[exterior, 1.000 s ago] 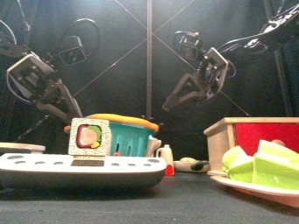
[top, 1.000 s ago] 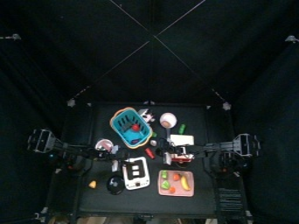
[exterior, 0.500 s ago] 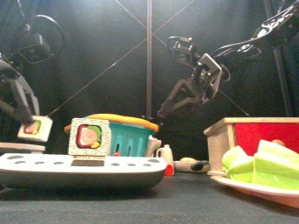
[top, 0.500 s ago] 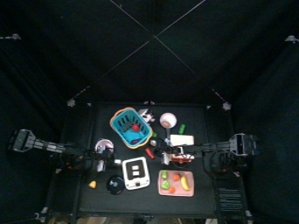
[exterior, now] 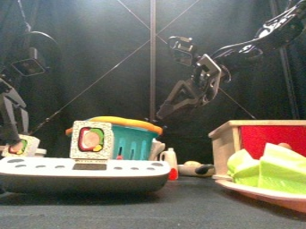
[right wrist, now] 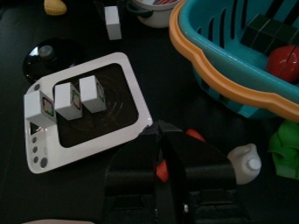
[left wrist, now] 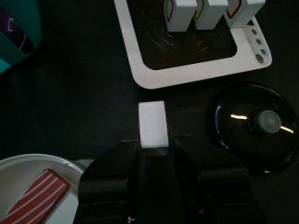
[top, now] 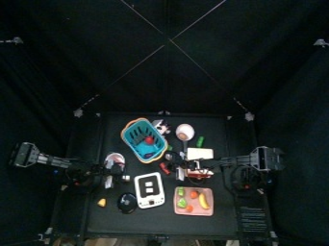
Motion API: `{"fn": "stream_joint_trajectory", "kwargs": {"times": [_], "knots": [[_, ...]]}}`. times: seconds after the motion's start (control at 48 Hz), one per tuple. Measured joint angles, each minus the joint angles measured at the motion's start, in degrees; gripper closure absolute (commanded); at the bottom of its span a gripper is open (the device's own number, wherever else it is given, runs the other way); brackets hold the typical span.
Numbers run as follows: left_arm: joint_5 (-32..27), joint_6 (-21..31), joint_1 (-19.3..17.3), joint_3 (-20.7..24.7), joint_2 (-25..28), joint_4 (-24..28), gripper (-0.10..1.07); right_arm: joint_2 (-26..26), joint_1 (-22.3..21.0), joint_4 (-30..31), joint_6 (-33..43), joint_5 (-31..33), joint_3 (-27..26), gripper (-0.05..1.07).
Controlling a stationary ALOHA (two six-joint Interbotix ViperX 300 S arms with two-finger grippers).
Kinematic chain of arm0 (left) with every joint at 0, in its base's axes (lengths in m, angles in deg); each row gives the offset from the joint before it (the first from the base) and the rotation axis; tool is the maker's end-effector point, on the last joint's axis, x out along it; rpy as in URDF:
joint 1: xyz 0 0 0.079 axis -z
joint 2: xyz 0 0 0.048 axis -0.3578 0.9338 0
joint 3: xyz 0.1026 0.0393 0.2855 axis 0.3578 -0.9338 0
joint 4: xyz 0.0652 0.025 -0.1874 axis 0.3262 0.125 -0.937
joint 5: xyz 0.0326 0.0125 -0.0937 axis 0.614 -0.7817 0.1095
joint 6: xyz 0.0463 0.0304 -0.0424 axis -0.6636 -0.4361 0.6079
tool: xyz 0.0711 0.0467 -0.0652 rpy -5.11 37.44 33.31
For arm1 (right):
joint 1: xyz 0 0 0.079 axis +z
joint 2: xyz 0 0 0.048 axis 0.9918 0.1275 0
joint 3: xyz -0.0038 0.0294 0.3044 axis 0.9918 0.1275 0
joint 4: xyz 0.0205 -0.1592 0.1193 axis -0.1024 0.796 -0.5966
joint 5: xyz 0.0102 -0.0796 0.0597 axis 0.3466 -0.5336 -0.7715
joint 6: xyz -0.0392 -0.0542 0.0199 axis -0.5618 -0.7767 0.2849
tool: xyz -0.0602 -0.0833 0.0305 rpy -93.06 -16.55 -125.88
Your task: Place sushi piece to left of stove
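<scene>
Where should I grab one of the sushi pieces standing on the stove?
Take the end sushi piece by the two faces that don't meet a neighbour, coming straight down from above. Three pieces stand upright in a tight row on the stove, so there is probably no room to reach between them.

Four sushi pieces (left wrist: 152, 127), one stove (left wrist: 198, 48), one basket (right wrist: 239, 48).

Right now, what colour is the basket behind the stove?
Teal with an orange rim; the basket shows best in the right wrist view.
</scene>
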Motion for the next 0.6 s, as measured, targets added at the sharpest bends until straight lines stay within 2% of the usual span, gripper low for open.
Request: {"fn": "stream_joint_trajectory", "kwargs": {"times": [0.417,0.604], "knots": [[4.4,-0.1,-0.4,1.4,10.9,0.2,0.41,0.1,0.0,0.1,0.0,0.1,0.0,0.57],[4.4,-0.2,-0.6,1.8,11.9,0.3,0.39,0.0,0.0,0.1,0.0,0.1,0.0,0.57]]}}
